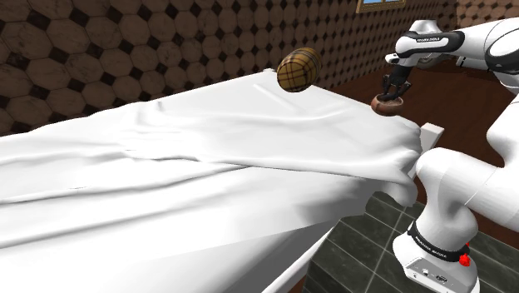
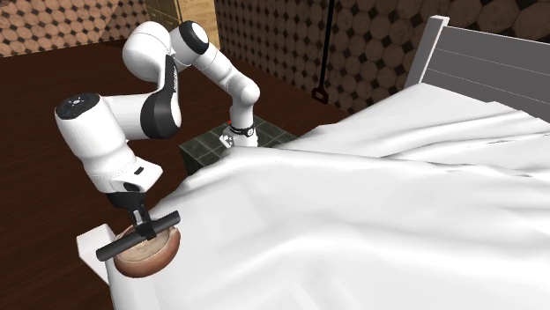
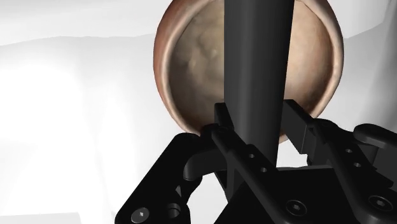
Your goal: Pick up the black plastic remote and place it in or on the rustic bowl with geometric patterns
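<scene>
While clenched in the jaws, black remote [image 3: 257, 63] is held just above brown bowl [image 3: 188, 70] | long axis laid across its mouth | bowl seated at bed [image 2: 353, 220] corner.

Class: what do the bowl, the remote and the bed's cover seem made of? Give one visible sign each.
Bowl: probably earthenware, matte mottled brown. Remote: plain matte black, perhaps plastic. Cover: white cloth, it lies in folds.

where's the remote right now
In the second exterior view's lower left, the black remote is clasped in the gripper over the brown bowl at the bed corner.
</scene>
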Robot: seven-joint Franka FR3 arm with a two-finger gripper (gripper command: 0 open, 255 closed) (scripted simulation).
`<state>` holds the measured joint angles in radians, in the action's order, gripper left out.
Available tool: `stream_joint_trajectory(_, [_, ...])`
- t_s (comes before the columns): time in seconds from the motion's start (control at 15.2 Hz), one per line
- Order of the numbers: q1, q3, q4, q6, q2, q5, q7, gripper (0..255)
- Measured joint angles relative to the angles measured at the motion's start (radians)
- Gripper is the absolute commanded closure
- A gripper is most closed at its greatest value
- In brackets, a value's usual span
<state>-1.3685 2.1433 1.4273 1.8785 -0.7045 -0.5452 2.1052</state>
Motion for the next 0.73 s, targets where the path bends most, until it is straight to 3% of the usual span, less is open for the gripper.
stream_joint_trajectory(0.2, [0.001, 0.0, 0.001, 0.001, 0.0, 0.0, 0.0, 255])
stream_joint_trajectory(0.26, [0.0, 0.0, 0.001, 0.0, 0.0, 0.0, 0.0, 0])
stream_joint_trajectory(0.73, [-0.001, -0.002, -0.01, -0.013, 0.002, 0.004, 0.004, 0])
